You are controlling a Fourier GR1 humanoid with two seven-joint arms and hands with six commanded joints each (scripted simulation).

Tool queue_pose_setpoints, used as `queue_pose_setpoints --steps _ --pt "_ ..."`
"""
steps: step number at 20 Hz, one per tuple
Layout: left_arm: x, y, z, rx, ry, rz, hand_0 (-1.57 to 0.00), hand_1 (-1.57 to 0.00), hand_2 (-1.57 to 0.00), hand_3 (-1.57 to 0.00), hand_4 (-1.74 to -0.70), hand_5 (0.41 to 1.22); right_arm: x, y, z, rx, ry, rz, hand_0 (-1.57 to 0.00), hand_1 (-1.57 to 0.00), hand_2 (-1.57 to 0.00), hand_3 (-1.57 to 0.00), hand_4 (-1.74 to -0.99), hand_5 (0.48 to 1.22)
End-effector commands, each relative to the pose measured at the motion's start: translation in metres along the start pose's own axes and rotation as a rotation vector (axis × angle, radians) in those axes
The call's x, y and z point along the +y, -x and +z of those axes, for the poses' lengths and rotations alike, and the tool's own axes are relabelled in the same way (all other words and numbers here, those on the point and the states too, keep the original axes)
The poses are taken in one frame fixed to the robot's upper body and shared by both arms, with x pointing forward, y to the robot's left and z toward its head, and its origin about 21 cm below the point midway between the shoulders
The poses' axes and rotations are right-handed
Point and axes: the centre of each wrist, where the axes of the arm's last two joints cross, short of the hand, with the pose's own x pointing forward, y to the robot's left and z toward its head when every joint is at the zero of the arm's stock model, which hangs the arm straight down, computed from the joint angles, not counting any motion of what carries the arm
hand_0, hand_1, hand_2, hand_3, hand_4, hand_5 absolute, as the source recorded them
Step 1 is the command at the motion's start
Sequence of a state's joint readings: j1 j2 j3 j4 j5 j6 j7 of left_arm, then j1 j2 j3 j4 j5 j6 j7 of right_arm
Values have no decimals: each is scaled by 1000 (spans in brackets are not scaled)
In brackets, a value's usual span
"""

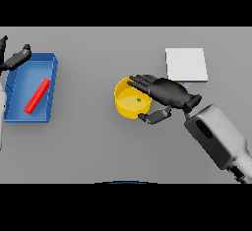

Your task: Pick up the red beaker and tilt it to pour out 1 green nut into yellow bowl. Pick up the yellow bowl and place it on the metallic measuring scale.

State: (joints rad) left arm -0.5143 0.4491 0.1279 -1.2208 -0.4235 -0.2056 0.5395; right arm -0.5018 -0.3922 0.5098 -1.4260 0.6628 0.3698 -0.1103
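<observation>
Head view shows the right hand [170,92] reaching in from the lower right, palm down over the yellow bowl [129,104], its fingers [140,82] curled across the far rim and the thumb hooked at the near rim, closing in around the bowl. One green nut [139,99] lies inside. This bowl sits mid-surface, near the measuring scale [186,64] toward the far right edge. At the left edge, a blue tray [49,97] holds the red beaker [37,96] lying on its side; the left hand [17,58] hovers at its far corner, fingers relaxed.
</observation>
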Motion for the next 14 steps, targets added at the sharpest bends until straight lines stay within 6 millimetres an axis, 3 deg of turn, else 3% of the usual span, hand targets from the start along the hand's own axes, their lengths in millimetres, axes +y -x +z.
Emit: queue_pose_setpoints --steps 1,14 --pt "1 3 1 -6 -2 10 1 1 1 1 -762 720 -7 -2 -4 -12 -17 22 1 1 1 1 -1212 638" --pt "4 0 -1 -16 6 39 1 1 1 1 -798 723 12 4 -33 -31 -217 115 1 1 1 1 -1265 680"
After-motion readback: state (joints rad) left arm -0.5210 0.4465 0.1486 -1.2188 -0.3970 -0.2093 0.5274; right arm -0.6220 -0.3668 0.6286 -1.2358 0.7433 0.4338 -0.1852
